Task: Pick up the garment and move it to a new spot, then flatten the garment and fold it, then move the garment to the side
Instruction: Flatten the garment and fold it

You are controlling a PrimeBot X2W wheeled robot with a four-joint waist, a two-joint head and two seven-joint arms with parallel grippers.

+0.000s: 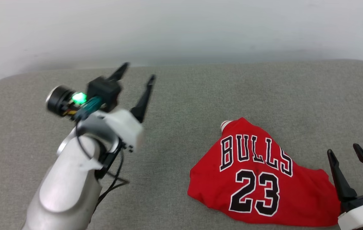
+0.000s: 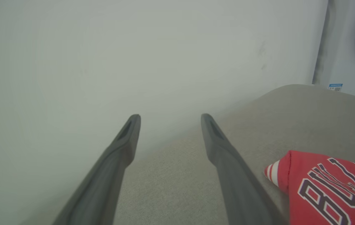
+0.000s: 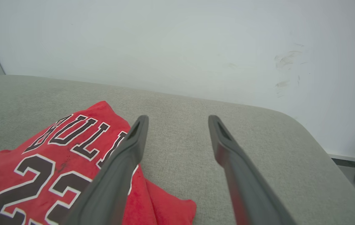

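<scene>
The garment (image 1: 258, 172) is lying in a loose, rumpled heap on the right half of the grey fabric-covered surface (image 1: 175, 105), near its front edge. It is lying printed side up, with "BULLS" sitting above "23", and both are reading upright from my head view, tilted a little clockwise. Its long axis is running diagonally, from a red-and-white striped corner at the far left down to a bunched red fold at the near right. That striped corner is pointing away from me, toward the white wall (image 1: 181, 28).

I am holding my left pincer (image 1: 138, 71) raised over the left half of the surface, well apart from the garment. Its 2 dark fingers are spreading wide with nothing between them.

My right pincer (image 1: 343, 149) is hovering just beside the garment's near right end, also gaping wide and gripping nothing. In the right wrist view, 1 finger (image 3: 115, 175) is crossing in front of the lettering, and I cannot tell whether it is touching the cloth.
</scene>
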